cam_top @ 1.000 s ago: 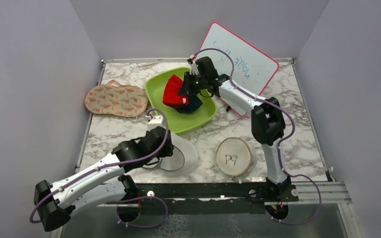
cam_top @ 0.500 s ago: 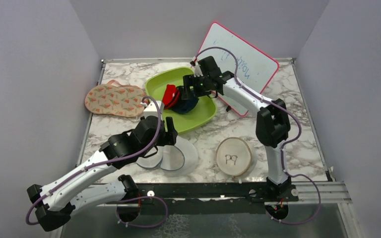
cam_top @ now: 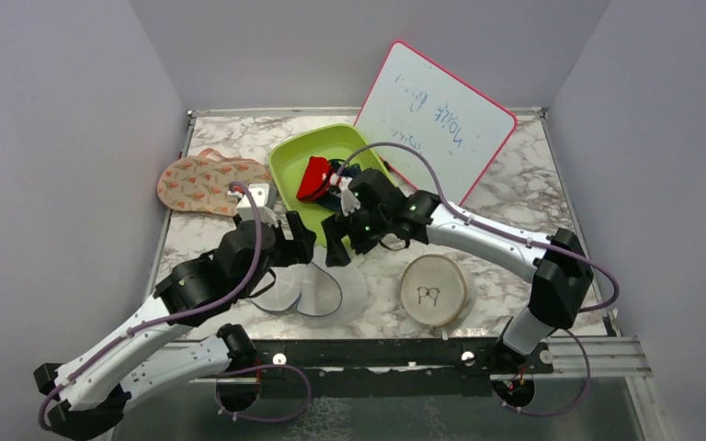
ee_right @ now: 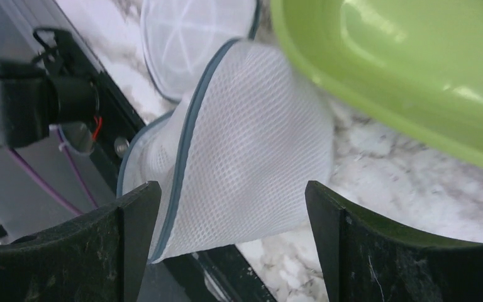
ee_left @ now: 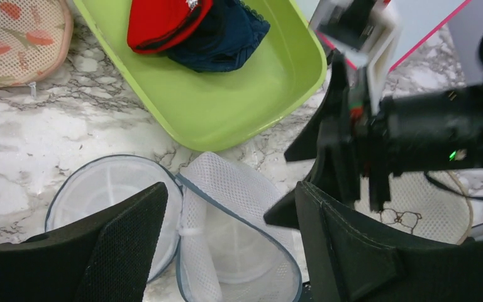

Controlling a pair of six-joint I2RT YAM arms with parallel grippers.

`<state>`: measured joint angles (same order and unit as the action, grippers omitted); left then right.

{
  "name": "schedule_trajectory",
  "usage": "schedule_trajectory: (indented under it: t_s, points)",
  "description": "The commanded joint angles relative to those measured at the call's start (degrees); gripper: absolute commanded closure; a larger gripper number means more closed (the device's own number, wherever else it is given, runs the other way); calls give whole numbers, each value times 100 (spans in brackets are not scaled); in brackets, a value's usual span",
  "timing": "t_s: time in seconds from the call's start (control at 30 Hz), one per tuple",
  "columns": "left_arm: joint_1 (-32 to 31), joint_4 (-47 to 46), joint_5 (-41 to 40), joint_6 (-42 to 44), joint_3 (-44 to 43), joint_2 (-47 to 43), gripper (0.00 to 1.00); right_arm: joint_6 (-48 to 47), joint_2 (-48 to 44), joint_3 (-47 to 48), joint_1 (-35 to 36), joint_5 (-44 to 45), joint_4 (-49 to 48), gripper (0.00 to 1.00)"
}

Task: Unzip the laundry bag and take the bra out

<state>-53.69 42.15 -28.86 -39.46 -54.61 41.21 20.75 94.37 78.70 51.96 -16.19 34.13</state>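
Both pairs of jaws gape wide, empty, over the opened laundry bag (cam_top: 334, 290).

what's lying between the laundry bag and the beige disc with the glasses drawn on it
Nothing: in the top view, only bare marble table separates the laundry bag from the beige disc.
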Motion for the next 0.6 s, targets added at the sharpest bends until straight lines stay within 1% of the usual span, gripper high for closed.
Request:
schedule_trajectory:
  t_s: [0.0,0.1,0.13,0.2,0.27,0.3,0.37,0.4,0.43,0.5,0.57]
  points:
    - [0,74,-326,-26,88,-310,31,298,87,-248,403,80,160,16]
    - [-1,74,-265,-44,135,-284,31,228,172,-370,592,312,225,17]
    - [-1,74,-239,-56,153,-254,30,189,201,-409,613,346,221,19]
    - [-1,65,-160,-84,201,-180,29,139,253,-427,628,450,270,28]
    - [-1,26,-79,-102,255,-86,29,138,226,-416,628,775,344,41]
    - [-1,10,-43,-112,279,-23,29,149,181,-419,622,978,373,49]
    - [-1,-27,33,-145,362,103,28,187,60,-443,616,1427,456,72]
    - [-1,-32,91,-155,389,182,28,195,-27,-497,619,1632,470,82]
    - [-1,-34,135,-169,438,269,28,201,-105,-558,609,1823,484,87]
    - [-1,-44,196,-294,574,411,28,201,-255,-693,584,2138,542,94]
    - [-1,-114,257,-514,828,484,28,207,-432,-898,471,2206,545,97]
